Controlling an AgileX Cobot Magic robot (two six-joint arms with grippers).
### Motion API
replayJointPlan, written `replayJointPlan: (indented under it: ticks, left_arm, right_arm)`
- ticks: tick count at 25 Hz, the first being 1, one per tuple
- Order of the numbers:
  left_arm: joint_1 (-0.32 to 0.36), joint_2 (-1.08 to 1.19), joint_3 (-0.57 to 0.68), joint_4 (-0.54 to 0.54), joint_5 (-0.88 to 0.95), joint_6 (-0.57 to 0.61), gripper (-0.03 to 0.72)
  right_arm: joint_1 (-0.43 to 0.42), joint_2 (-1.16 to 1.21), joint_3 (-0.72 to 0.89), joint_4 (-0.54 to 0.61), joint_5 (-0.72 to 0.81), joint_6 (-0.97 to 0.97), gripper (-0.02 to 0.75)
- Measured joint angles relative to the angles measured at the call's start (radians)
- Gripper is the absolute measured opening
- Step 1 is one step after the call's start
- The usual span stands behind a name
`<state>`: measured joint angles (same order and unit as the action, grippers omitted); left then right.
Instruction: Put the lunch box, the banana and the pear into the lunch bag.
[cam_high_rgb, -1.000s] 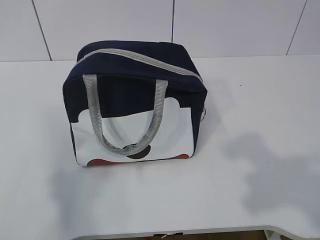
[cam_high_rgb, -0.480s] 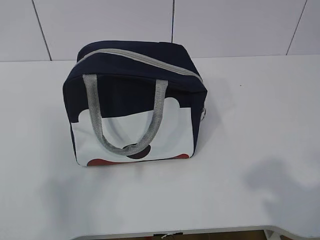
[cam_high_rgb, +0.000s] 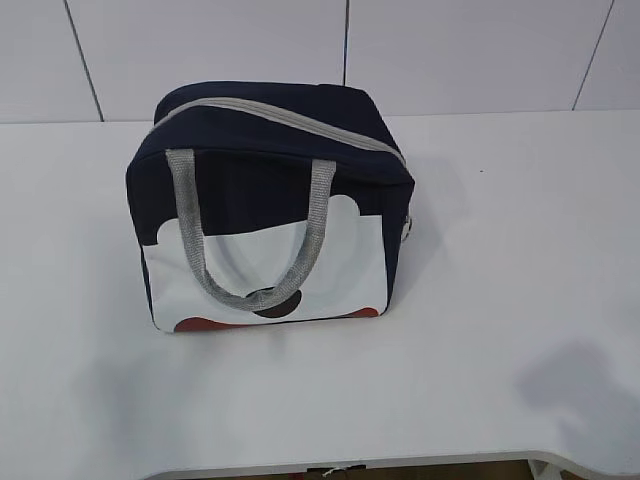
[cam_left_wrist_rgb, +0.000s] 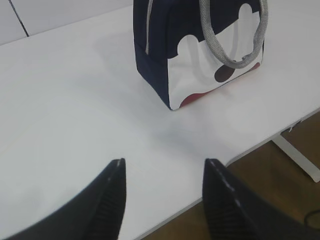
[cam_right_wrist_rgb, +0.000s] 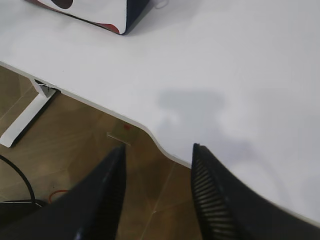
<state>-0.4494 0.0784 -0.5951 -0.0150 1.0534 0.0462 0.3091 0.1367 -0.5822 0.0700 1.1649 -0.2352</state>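
A: Where do you have the lunch bag right now?

B: You have it standing upright on the white table, a little left of the middle in the exterior view and toward the wall side. Its grey zipper runs across the navy top and looks closed along the part you can see, with the metal ring pull hanging at the right end. The grey webbing handle droops in a loop over the white side panel, whose lower edge carries a dark spot and red-brown marks.

A: And the lunch box, banana and pear?

B: You cannot see any of them in these views.

A: How are your grippers?

B: Your left gripper hangs over the near part of the table with its two dark fingers spread about halfway, nothing between them; the bag sits ahead of it, well apart. Your right gripper hovers over the table's near edge, above the wooden floor, its jaws likewise parted halfway and empty. Only the bag's bottom corner shows at the top left of that view.
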Motion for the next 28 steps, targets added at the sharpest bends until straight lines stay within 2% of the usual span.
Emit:
replayJointPlan:
  ticks: [7,10,15,28]
  left_arm:
    - [0.0,0.0,0.053,-0.004,0.011,0.002,0.341]
    - [0.0,0.0,0.065,-0.031,0.011,0.039,0.339]
    - [0.0,0.0,0.071,-0.045,0.021,0.06,0.336]
    - [0.0,-0.067,0.09,-0.045,0.052,0.065,0.306]
  right_arm:
    - [0.0,-0.104,0.062,-0.007,0.0,0.006,0.369]
    - [0.0,-0.147,0.07,-0.026,-0.005,0.019,0.368]
    - [0.0,-0.154,0.07,-0.089,-0.007,0.083,0.368]
    - [0.0,-0.154,0.079,-0.099,-0.014,0.1,0.368]
